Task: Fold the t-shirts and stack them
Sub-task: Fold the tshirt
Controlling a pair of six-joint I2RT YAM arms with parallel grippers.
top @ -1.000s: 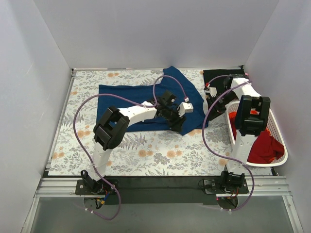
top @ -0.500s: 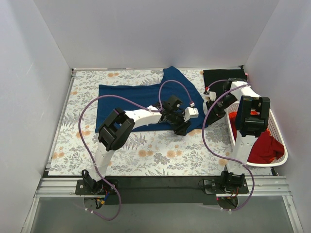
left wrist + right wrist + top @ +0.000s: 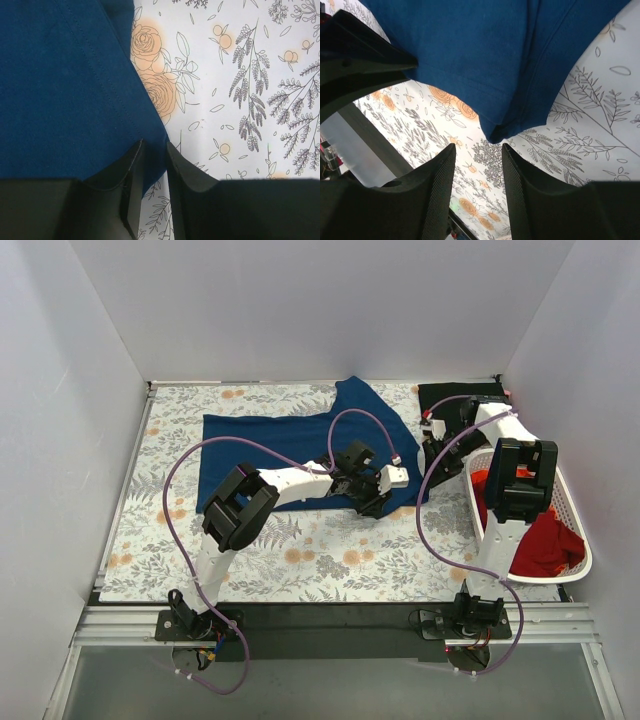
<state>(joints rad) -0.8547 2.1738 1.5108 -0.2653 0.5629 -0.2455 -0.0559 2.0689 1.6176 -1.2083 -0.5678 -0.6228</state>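
The navy blue t-shirt (image 3: 290, 440) lies spread on the floral table cover (image 3: 330, 550). My left gripper (image 3: 378, 502) is at its near right corner. In the left wrist view the jaws (image 3: 156, 145) stand a narrow gap apart, with the flat shirt corner (image 3: 152, 165) lying between them. My right gripper (image 3: 432, 466) is open beside the shirt's right edge. In the right wrist view it (image 3: 478, 147) hovers just short of a folded navy edge (image 3: 512, 127). A black t-shirt (image 3: 458, 395) lies at the back right. A red t-shirt (image 3: 545, 540) and orange cloth (image 3: 483, 480) sit in the basket.
The white slotted basket (image 3: 578, 570) stands at the right edge beside the right arm. Grey walls close in the left, back and right sides. A black strip and a metal rail (image 3: 320, 625) run along the near edge, by the arm bases.
My left gripper has barely moved and is still at the shirt's near right corner. The right gripper has barely moved.
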